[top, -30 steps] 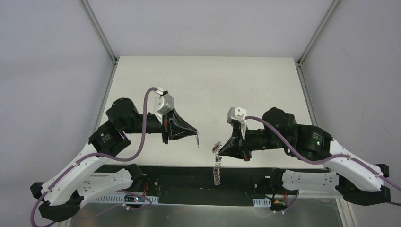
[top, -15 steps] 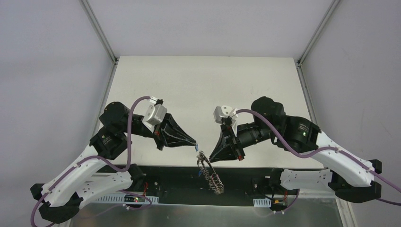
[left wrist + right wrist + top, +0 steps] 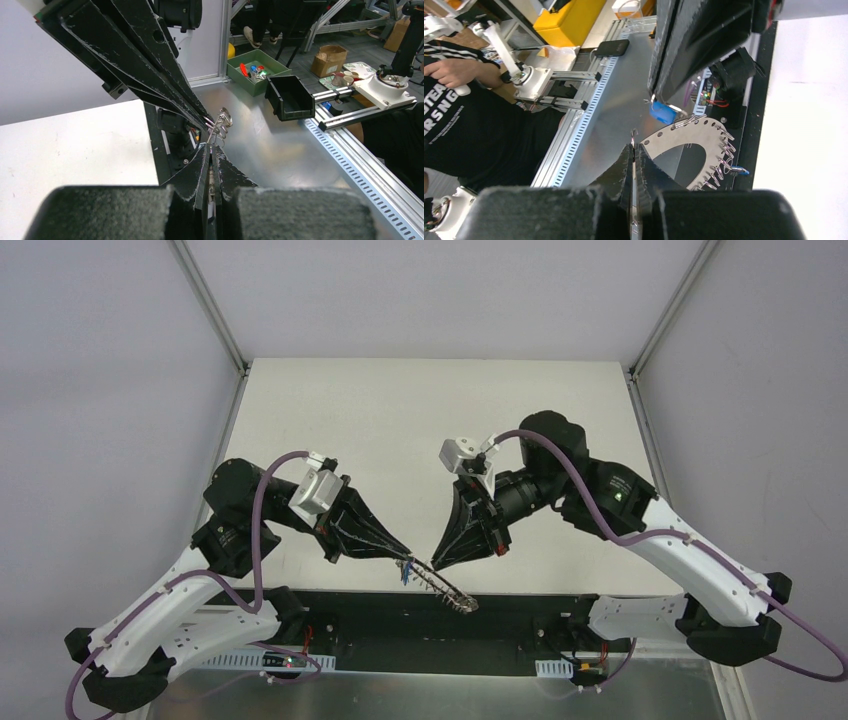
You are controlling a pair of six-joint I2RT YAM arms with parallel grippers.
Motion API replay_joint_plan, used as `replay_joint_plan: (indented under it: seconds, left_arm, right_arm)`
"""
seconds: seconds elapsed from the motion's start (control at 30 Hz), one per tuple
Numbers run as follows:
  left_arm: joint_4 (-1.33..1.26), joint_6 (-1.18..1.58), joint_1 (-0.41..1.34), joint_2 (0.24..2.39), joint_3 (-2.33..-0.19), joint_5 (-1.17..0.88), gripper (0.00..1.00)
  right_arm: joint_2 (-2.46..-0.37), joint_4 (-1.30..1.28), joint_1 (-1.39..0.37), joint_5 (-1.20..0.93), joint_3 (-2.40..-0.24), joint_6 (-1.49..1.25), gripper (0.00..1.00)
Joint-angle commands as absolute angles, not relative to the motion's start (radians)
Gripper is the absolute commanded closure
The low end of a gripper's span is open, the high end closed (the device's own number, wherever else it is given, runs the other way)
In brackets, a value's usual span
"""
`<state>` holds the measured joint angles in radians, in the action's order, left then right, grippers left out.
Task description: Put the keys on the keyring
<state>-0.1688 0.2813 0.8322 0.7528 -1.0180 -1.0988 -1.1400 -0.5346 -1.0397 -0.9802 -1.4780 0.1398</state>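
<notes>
My left gripper (image 3: 402,560) is shut on a tiny key with a blue cap (image 3: 663,112); the key's thin blade shows between its fingertips in the left wrist view (image 3: 212,148). My right gripper (image 3: 436,563) is shut on one wire loop of the keyring (image 3: 696,142), a flat silvery ring edged with several small loops. The keyring (image 3: 452,592) hangs slanting over the table's near edge. The two gripper tips almost meet, and the blue key sits at the ring's upper rim. Another blue key (image 3: 740,171) hangs on a loop of the ring.
The white table (image 3: 420,430) lies behind both arms. A black rail (image 3: 520,605) runs along its near edge under the keyring. In the left wrist view a black bin (image 3: 289,97) and a green bin (image 3: 255,72) stand beyond the table.
Both grippers have come together and risen. The keyring has swung from hanging straight down to slanting between them, and the blue key now meets its rim.
</notes>
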Motion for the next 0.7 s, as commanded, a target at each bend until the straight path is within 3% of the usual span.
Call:
replay_joint_plan:
  seconds: [0.0,0.67]
  left_arm:
    - [-0.239,0.29,0.84,0.752,-1.018,-1.131,1.0]
    - [-0.239,0.296,0.841,0.749,-1.021,-1.127,1.0]
  right_arm:
    - [-1.176,-0.446,-1.032,-1.132,-1.558,0.152,1.0]
    - [-1.254,-0.434,-1.03,-1.154,-1.606,0.154,1.0]
